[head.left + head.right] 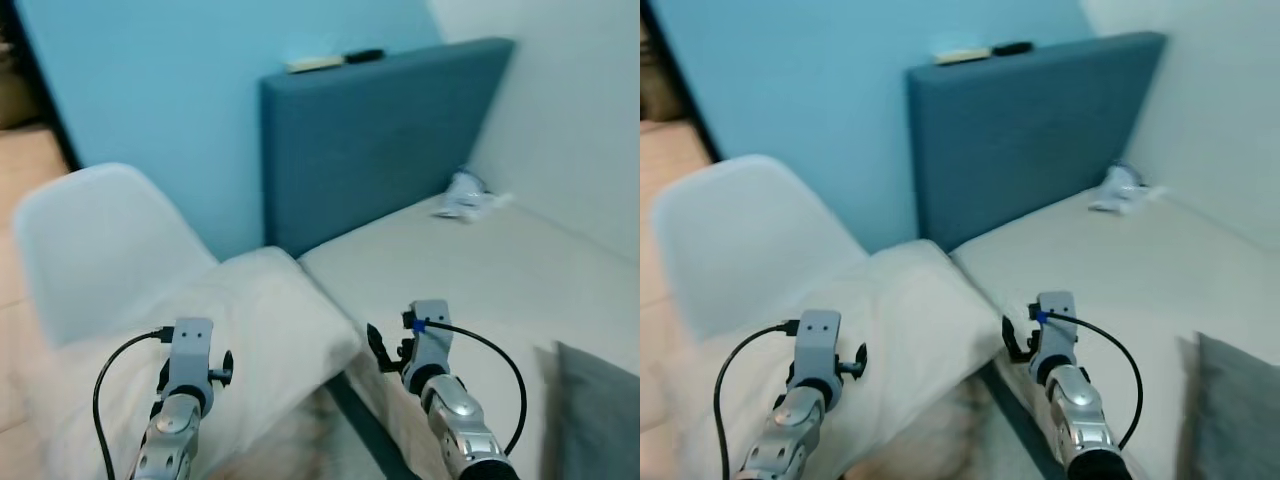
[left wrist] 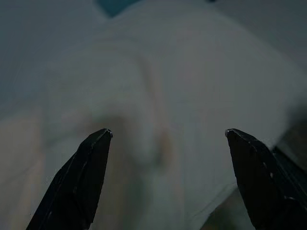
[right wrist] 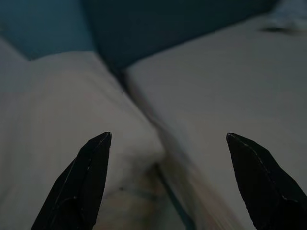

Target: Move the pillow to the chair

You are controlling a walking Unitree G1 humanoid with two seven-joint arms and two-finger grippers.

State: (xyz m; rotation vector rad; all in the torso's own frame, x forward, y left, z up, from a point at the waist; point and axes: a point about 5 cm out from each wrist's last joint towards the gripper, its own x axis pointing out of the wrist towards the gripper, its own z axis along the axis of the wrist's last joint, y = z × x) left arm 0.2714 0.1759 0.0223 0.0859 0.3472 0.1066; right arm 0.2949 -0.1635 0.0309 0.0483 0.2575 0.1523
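Pillow point(image 1: 250, 320) lies on the white chair point(image 1: 90, 240), so the move looks done; my left gripper point(image 2: 168, 136) and right gripper point(image 3: 168, 136) hang wide and empty.

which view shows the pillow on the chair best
The left eye view: the white pillow lies whole across the white chair, beside the bed. The right eye view shows much the same. The left wrist view gives a dim blurred close-up; the right wrist view catches its end.
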